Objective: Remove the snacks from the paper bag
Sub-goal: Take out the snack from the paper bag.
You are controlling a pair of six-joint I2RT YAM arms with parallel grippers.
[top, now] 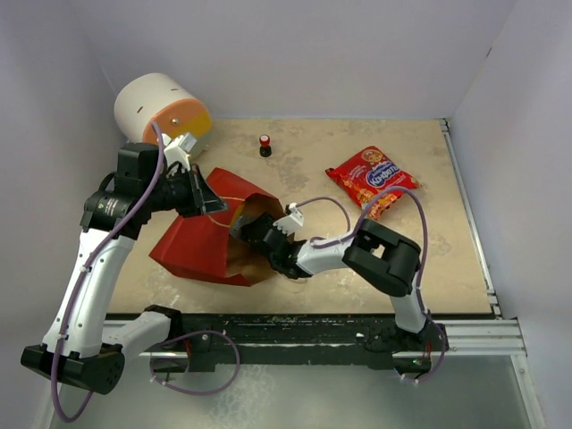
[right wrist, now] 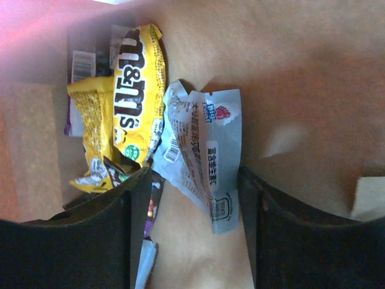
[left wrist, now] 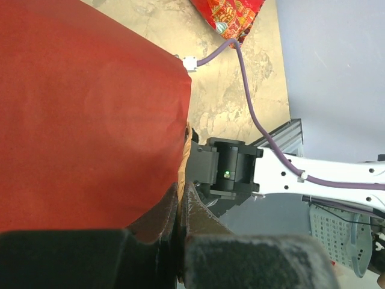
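The red paper bag (top: pixel 192 246) lies on its side with its mouth toward the right arm. My left gripper (top: pixel 210 201) is shut on the bag's twisted cord handle, holding the mouth up. My right gripper (top: pixel 252 234) reaches inside the bag, open (right wrist: pixel 195 198). A silver packet (right wrist: pixel 204 150) lies between its fingers, its edge close to the right finger. A yellow candy packet (right wrist: pixel 135 90) and a purple one (right wrist: pixel 150 211) sit beside the left finger on the brown inside (right wrist: pixel 289 78). The red chip bag (top: pixel 374 179) lies on the table outside.
A white cylinder with an orange face (top: pixel 161 112) stands at the back left, just behind the left arm. A small red-and-black knob (top: pixel 265 145) sits at the back middle. White walls close in the table on three sides.
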